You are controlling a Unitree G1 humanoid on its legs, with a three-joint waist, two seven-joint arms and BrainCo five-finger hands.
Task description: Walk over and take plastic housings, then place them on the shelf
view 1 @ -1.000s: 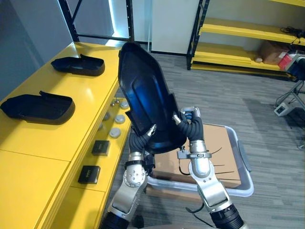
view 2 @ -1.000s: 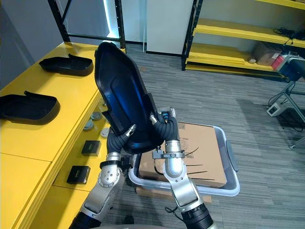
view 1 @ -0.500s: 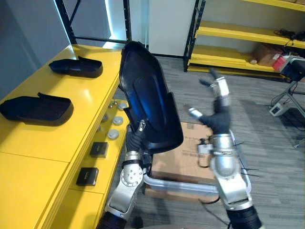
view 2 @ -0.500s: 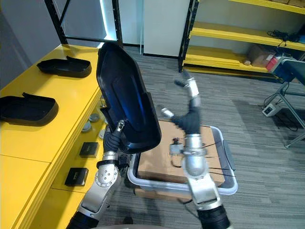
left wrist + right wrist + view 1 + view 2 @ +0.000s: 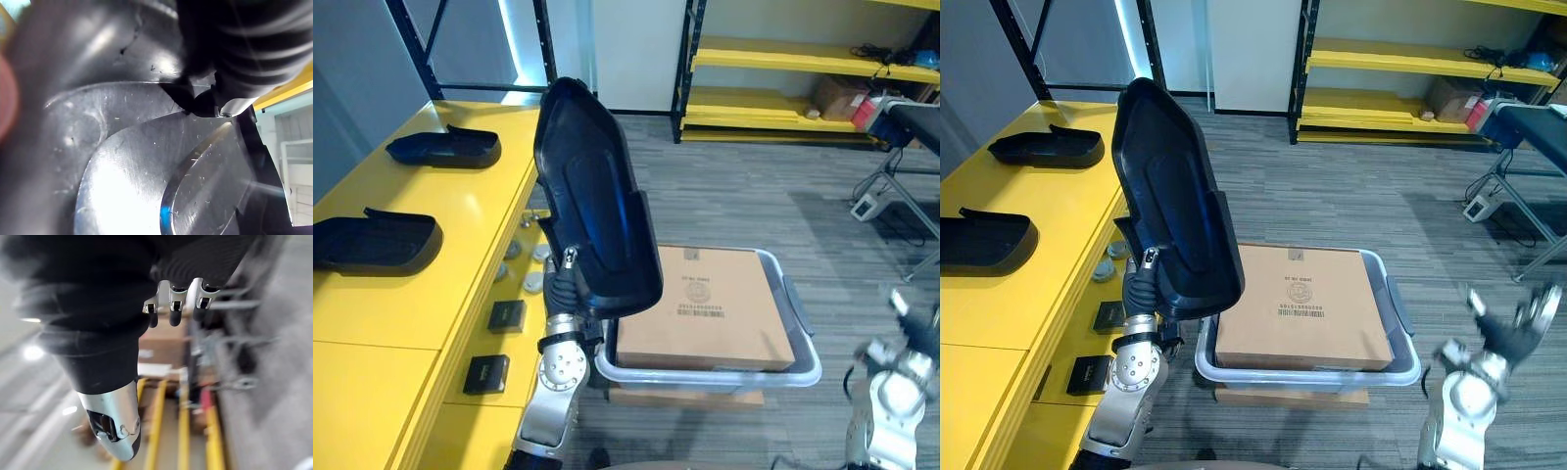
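Yellow shelf [image 5: 431, 294] bears two housings [image 5: 377, 240]; past its front edge the left hand [image 5: 566, 289] clamps a third housing [image 5: 592, 196] upright by its lower end, right hand [image 5: 1506, 335] splayed, empty. One-handed, it may tip out

3 blk housings [image 5: 592, 196] [image 5: 377, 240] [image 5: 445, 147], 1 cardbd box [image 5: 705, 308], 1 bin [image 5: 724, 376]

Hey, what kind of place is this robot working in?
Probably a warehouse or factory workshop: yellow metal storage racks along the back wall, a long yellow workbench carrying black plastic housings, and a brown cardboard box in a grey plastic crate.
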